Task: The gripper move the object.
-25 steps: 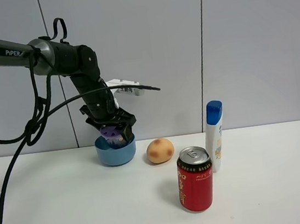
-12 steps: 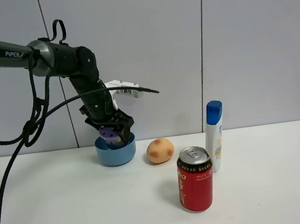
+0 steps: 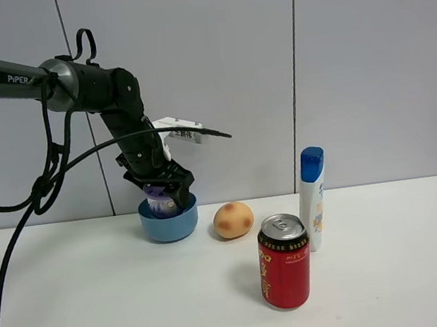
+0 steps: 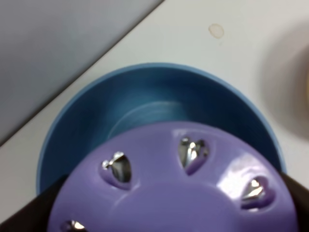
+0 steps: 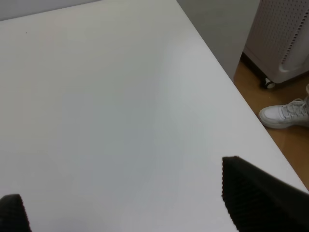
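The purple-lidded tub sits low inside the blue bowl at the back left of the table. My left gripper is shut on the tub from above, with a black finger on either side. In the left wrist view the purple lid with its petal-shaped holes fills the lower part, and the bowl's blue rim curves behind it. My right gripper is open and empty over bare white table. It does not show in the exterior view.
A speckled orange ball lies right of the bowl. A red can stands in front, with a white bottle with a blue cap beside it. The right wrist view shows the table's edge, with floor and a shoe beyond.
My left gripper has stayed at about the same height over the table, and the tub now stands more upright.
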`<state>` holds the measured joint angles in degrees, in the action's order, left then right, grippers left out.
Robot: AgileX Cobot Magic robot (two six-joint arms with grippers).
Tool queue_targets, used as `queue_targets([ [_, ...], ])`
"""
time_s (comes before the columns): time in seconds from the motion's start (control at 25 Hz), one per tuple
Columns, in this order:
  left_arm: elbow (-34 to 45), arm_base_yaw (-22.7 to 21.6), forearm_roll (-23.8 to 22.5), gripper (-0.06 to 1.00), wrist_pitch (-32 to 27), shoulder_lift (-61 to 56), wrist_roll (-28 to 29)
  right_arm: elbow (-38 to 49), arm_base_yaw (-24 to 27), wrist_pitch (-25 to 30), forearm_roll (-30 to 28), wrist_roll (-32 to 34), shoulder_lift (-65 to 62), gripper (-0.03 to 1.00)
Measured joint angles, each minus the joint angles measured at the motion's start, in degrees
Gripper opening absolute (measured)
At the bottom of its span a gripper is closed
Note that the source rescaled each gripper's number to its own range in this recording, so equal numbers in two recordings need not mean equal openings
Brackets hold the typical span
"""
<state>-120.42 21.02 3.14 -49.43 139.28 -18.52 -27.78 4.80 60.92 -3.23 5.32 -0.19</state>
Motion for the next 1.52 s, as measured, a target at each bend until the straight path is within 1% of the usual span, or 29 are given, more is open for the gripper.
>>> queue_targets([
  [0.08,0.0,0.0,0.0,0.09,0.0,0.0,-0.1,0.0,0.0,0.0,0.0,0.0,0.0,1.0],
  [0.16,0.0,0.0,0.0,0.16,0.0,0.0,-0.1,0.0,0.0,0.0,0.0,0.0,0.0,1.0],
  [0.24,0.0,0.0,0.1,0.2,0.0,0.0,-0.1,0.0,0.0,0.0,0.0,0.0,0.0,1.0],
  [0.44,0.0,0.3,-0.1,0.21,-0.6,-0.2,-0.1,0.0,0.0,0.0,0.0,0.0,0.0,1.0],
  [0.56,-0.3,0.8,-1.3,0.21,-2.0,-2.0,-0.1,0.0,0.0,0.0,0.0,0.0,0.0,1.0],
  [0.68,-3.2,1.4,-3.1,0.21,-6.2,-5.6,-0.1,0.0,0.0,0.0,0.0,0.0,0.0,1.0],
  [0.88,-9.6,1.7,-5.4,0.21,-17.1,-13.0,1.3,0.0,0.0,0.0,0.0,0.0,0.0,1.0],
  [1.0,-10.2,1.7,-7.6,0.21,-19.4,-17.7,2.6,0.0,0.0,0.0,0.0,0.0,0.0,1.0],
  [1.08,-9.2,1.7,-9.2,0.21,-19.5,-21.4,3.7,0.0,0.0,0.0,0.0,0.0,0.0,1.0],
  [1.24,-4.3,1.0,-10.3,0.21,-19.8,-29.9,7.1,0.0,0.0,0.0,0.0,0.0,0.0,1.0],
  [1.4,2.2,-1.8,-11.6,0.21,-19.9,-39.2,10.8,0.0,0.0,0.0,0.0,0.0,0.0,1.0],
  [1.52,9.3,-4.5,-12.0,0.21,-20.0,-46.2,12.5,0.0,0.0,0.0,0.0,0.0,0.0,1.0],
])
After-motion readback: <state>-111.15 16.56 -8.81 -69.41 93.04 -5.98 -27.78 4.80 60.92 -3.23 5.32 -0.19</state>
